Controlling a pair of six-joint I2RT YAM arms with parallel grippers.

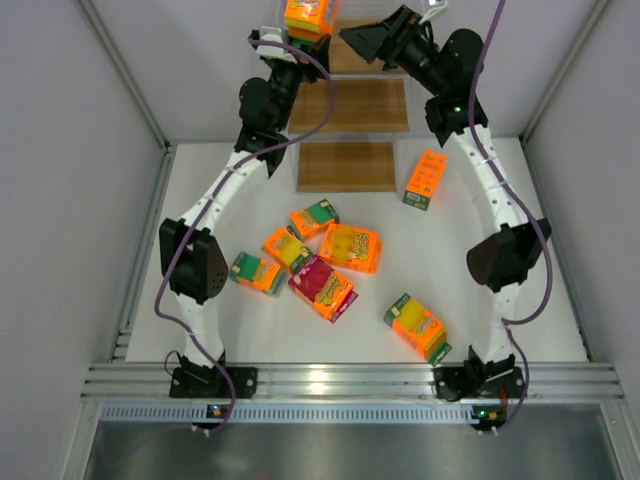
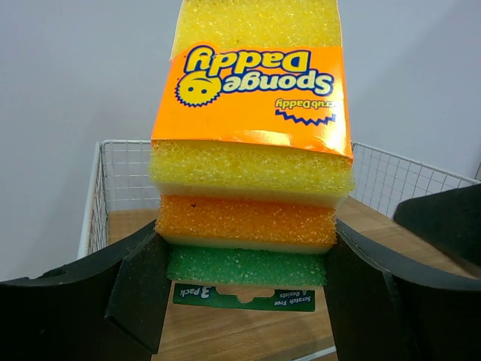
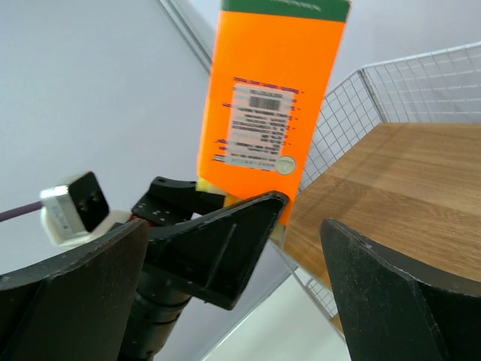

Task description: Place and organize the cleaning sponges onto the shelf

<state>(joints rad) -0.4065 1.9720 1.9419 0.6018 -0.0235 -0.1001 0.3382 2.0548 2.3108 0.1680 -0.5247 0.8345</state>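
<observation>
**Left gripper clamps a sponge pack at the top of the shelf; right gripper stands wide open beside it**

The left gripper [image 2: 246, 241] is closed on a stacked pack [image 2: 252, 98]. Its two black fingers press the pack's orange and green layers from either side, and the yellow layer and orange wrapper rise above them. The pack stands upright at the left end of the shelf's top tier. Whether its lower edge touches the board cannot be told.

The shelf [image 1: 350, 105] steps up away from the arms in three wooden boards, and wire mesh walls the top tier.

The right gripper [image 1: 355, 36] hangs at the right of the same top tier, pointed toward the held pack. Its fingers are spread wide with nothing between them.

Seven more packs lie on the white table [image 1: 300, 340].
- A lone pack [image 1: 426, 179] sits just right of the shelf's lowest board.
- In front of that board lie a green-ended pack [image 1: 314, 219], a small orange pack [image 1: 286, 248], a yellow-faced pack [image 1: 350, 247] and a magenta-faced pack [image 1: 322, 287], close together.
- A left-hand pack [image 1: 258, 272] lies just beside them.
- A right-hand pack [image 1: 417, 326] lies farthest from the shelf.
</observation>
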